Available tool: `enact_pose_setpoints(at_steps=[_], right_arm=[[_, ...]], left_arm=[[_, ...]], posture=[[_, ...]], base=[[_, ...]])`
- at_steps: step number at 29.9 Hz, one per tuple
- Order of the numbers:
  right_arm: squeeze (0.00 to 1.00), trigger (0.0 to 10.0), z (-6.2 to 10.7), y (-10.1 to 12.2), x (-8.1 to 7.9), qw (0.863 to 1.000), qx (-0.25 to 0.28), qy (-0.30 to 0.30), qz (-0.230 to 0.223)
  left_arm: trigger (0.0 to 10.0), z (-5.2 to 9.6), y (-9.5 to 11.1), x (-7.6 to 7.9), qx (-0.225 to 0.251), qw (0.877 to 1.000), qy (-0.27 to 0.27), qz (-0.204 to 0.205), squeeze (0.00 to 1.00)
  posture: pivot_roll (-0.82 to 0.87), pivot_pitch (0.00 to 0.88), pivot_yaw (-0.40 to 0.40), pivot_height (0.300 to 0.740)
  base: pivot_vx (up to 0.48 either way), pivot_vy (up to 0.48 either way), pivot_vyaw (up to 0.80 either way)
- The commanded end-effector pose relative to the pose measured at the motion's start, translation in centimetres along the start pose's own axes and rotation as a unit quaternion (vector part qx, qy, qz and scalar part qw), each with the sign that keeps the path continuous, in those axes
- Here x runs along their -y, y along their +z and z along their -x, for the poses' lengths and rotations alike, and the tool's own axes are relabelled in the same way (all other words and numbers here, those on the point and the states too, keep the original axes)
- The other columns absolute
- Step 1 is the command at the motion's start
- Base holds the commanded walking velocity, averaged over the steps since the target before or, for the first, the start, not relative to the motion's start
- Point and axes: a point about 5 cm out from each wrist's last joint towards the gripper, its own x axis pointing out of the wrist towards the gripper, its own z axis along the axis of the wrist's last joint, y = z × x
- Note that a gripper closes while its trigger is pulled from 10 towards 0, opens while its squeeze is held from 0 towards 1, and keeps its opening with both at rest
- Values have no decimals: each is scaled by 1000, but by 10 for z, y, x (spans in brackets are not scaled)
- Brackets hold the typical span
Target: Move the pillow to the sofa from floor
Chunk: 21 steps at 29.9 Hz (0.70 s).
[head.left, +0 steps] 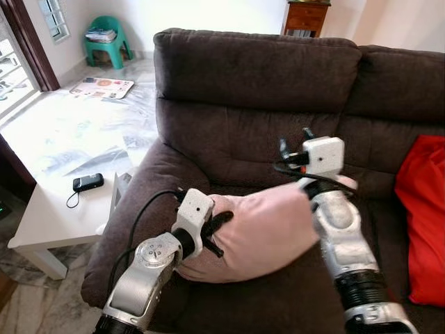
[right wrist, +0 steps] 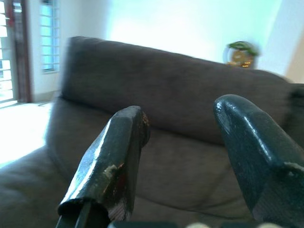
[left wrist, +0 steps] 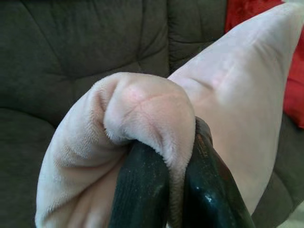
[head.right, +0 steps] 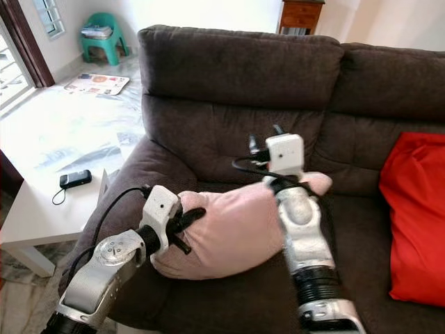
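A pale pink pillow hangs above the seat of the dark brown sofa, near its left armrest. My left gripper is shut on the pillow's left corner. The left wrist view shows a fold of the pillow pinched between the two black fingers. My right arm reaches over the pillow's far end. The right gripper stands open above it, pointing at the backrest with nothing between its fingers.
A red cushion leans at the sofa's right end. A white low table with a black device stands left of the armrest. Farther back are a green stool and a wooden cabinet.
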Motion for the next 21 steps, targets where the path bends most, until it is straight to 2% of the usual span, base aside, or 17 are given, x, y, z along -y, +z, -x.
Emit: enact_pose_setpoints(at_steps=[1,6,7,8,10,11,12,13,15,21], right_arm=[[0,10000,-2,4,3,1000,9,-3,-2],[0,10000,1,1,-1,1000,6,-3,-3],[0,10000,2,-1,-4,1000,3,-1,-4],[0,10000,2,-1,-4,1000,3,-1,-4],[0,10000,2,-2,-6,1000,2,0,-6],[0,10000,3,-2,-7,1000,2,0,-9],[0,10000,4,-3,-8,1000,1,0,-11],[0,10000,5,-4,-10,1000,-1,1,-14],[0,10000,6,-5,-11,1000,-2,2,-15],[0,10000,9,-7,-14,1000,-6,3,-19]], left_arm=[[10000,-1,12,-1,27,1000,2,-16,0],[10000,-3,8,-7,26,999,40,-19,0],[10000,-3,6,-13,22,997,68,-18,0],[10000,-3,6,-13,22,997,68,-18,0],[10000,-4,3,-20,16,994,104,-17,0],[10000,-3,2,-29,18,989,148,-7,0],[10000,-2,-1,-41,20,979,203,24,0],[10000,2,-7,-57,21,959,275,66,0],[10000,7,-10,-69,26,944,316,95,0],[10000,26,-21,-94,24,904,406,134,0]], posture=[[-1,0,-54,740],[2,0,-54,740],[3,0,-53,740],[3,0,-53,740],[4,0,-53,740],[5,0,-52,740],[1,0,-53,740],[0,0,-53,740],[-5,0,-52,740],[-2,2,-53,740]], base=[[0,0,0],[0,0,0],[0,0,0],[0,0,0],[0,0,0],[0,0,0],[0,0,0],[0,0,0],[0,0,0],[0,0,0]])
